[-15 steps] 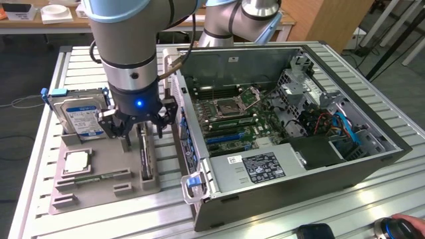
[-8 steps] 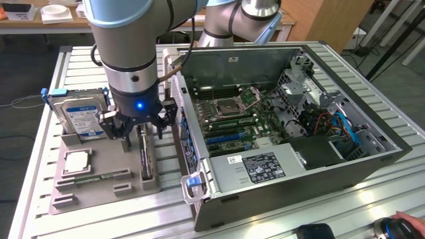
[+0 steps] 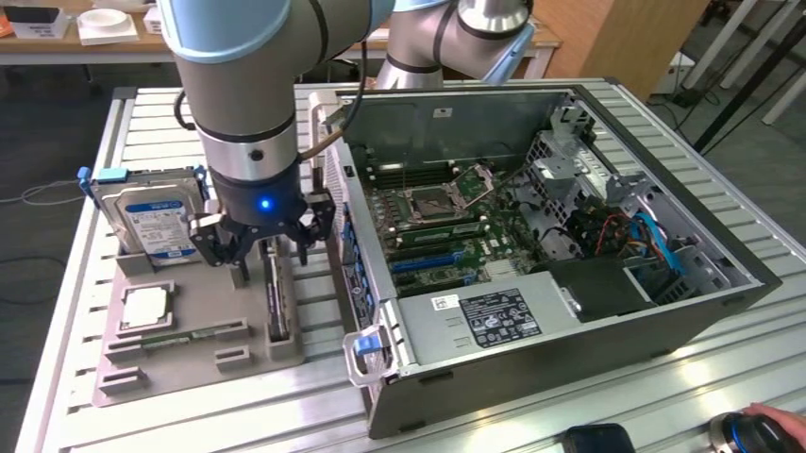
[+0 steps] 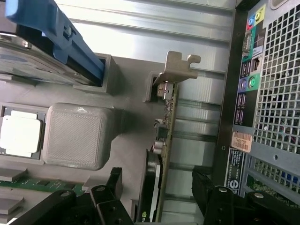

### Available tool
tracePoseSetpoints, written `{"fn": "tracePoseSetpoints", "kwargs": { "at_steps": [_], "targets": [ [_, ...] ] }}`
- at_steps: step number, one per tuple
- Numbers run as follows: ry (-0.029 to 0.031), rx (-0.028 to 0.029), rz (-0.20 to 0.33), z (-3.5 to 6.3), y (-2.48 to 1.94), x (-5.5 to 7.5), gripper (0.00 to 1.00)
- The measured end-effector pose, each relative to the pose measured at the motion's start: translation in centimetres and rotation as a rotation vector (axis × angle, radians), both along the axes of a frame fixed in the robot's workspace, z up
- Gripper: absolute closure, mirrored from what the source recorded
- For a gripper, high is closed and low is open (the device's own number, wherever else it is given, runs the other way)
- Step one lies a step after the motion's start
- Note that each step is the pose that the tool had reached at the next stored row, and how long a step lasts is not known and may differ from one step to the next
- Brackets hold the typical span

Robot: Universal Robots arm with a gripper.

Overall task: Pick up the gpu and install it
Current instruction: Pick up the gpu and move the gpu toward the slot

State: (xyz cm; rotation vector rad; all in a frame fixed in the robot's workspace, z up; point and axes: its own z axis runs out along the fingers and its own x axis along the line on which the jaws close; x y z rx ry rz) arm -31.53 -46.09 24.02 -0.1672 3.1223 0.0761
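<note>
Slatted aluminium table (image 3: 151,104), workshop benches behind it, and here's the picture. In the exterior view the open computer case (image 3: 504,377) fills the three o'clock side, motherboard (image 3: 441,217) exposed. Over at eight o'clock lies the grey holder tray (image 3: 189,363). On that tray, the hard drive (image 3: 158,222) stands at the ten o'clock corner and the processor chip (image 3: 145,307) lies flat below it, with the green memory stick (image 3: 189,337) just beside that. The gpu (image 3: 276,302) stands on edge in its slot along the tray's three o'clock side, nearest the case.

The gripper (image 3: 271,262) hangs right over the card, claw spread wide. In the wrist view the gripper (image 4: 157,187) straddles the gpu (image 4: 164,140), one finger either side with a gap on both; nothing is gripped. The card's metal bracket (image 4: 178,68) sits at the far end. A person's hand (image 3: 780,415) rests at five o'clock.
</note>
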Motion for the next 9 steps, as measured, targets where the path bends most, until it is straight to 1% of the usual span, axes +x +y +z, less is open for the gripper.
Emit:
{"fn": "tracePoseSetpoints", "kwargs": {
  "at_steps": [9],
  "targets": [
    [0.0001,0.0,0.0,-0.8,0.02,-0.03,0.29]
  ]
}}
